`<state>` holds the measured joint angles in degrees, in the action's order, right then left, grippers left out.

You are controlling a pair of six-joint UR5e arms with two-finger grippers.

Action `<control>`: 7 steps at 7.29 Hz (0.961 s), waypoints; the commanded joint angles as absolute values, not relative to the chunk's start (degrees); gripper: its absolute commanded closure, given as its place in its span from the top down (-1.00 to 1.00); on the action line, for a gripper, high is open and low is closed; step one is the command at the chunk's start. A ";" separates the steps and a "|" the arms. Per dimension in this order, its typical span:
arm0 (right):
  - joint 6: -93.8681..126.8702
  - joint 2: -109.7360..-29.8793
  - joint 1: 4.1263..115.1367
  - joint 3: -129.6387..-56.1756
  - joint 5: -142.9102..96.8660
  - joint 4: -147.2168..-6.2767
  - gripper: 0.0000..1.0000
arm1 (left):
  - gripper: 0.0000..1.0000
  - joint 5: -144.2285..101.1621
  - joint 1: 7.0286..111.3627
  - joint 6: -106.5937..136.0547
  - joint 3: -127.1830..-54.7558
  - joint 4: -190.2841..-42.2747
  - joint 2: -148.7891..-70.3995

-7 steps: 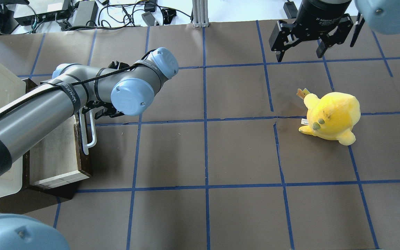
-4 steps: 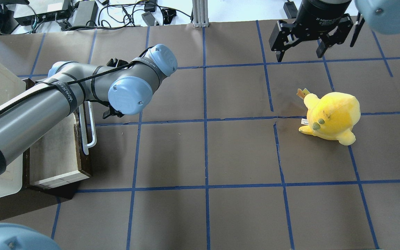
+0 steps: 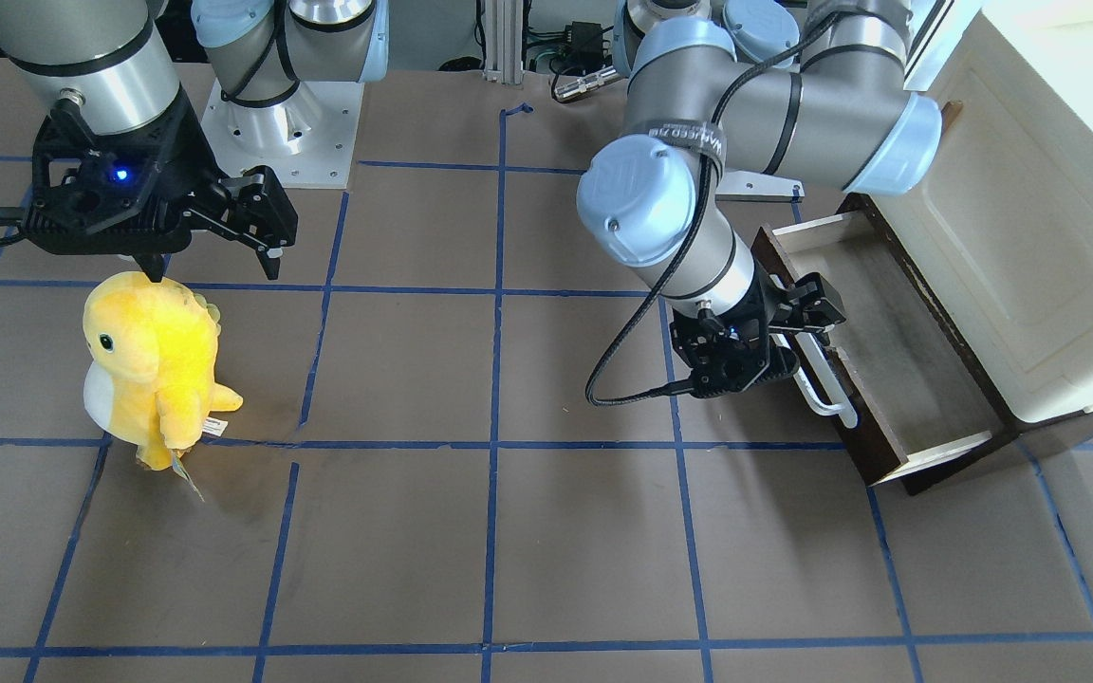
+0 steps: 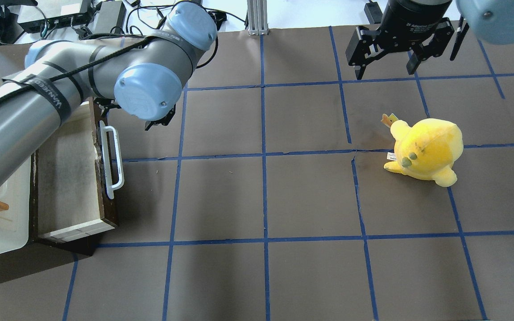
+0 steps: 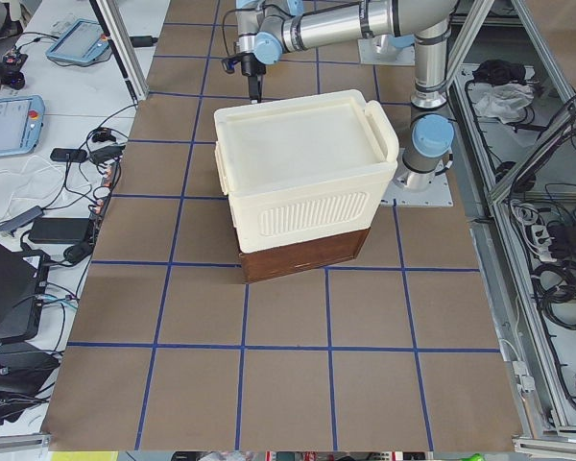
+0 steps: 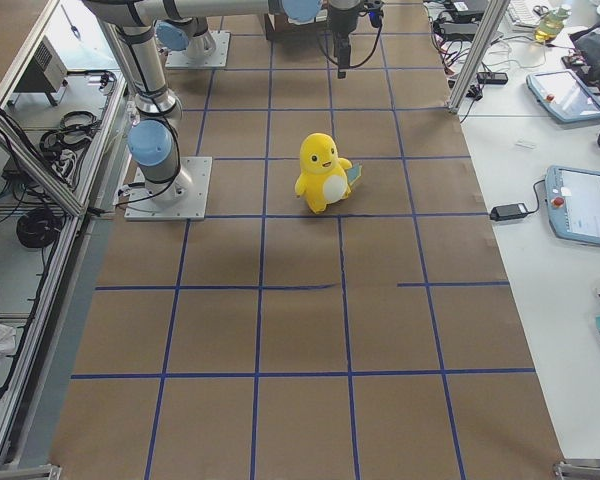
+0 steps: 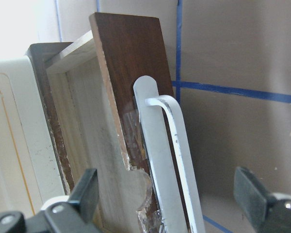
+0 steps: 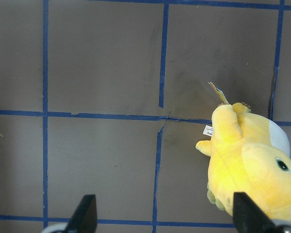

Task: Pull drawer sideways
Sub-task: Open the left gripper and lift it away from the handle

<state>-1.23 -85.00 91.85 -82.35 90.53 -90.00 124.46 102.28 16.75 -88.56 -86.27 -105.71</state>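
Observation:
The drawer (image 4: 67, 178) stands pulled out of the base under the cream cabinet; its dark brown front (image 7: 131, 73) and pale interior show. Its white bar handle (image 4: 112, 162) is free, and also shows in the front-facing view (image 3: 824, 384). My left gripper (image 3: 774, 332) is open and empty, hovering by the handle's far end. In the left wrist view (image 7: 169, 199) its fingers stand wide on either side of the handle without touching it. My right gripper (image 4: 386, 67) is open and empty, far off above the table.
A yellow plush toy (image 4: 426, 149) stands on the table's right half, just below my right gripper (image 3: 214, 266). The cream cabinet (image 3: 1030, 237) sits over the drawer's base at the left edge. Cables and boxes lie beyond the table's far edge.
My left arm has swung toward the table's far side and drawn the gripper off the middle of the handle to its far end. The drawer and the right arm have not moved.

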 commanded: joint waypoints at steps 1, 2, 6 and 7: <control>-1.23 -84.99 91.85 -82.35 90.53 -90.00 1.00 | 1.00 110.46 100.65 10.58 -85.35 -86.31 -99.17; -1.23 -84.99 91.85 -82.35 90.53 -90.00 1.00 | 1.00 103.17 97.24 6.28 -85.08 -86.40 -96.53; -1.23 -84.99 91.85 -82.35 90.53 -90.00 1.00 | 0.99 91.18 92.04 -2.67 -87.01 -87.75 -87.98; -1.23 -84.99 91.85 -82.35 90.53 -90.00 1.00 | 1.00 90.97 91.41 -2.81 -88.93 -87.28 -87.37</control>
<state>-1.23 -84.99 91.85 -82.35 90.53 -90.00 92.52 92.62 -0.85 -87.29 -88.52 -88.21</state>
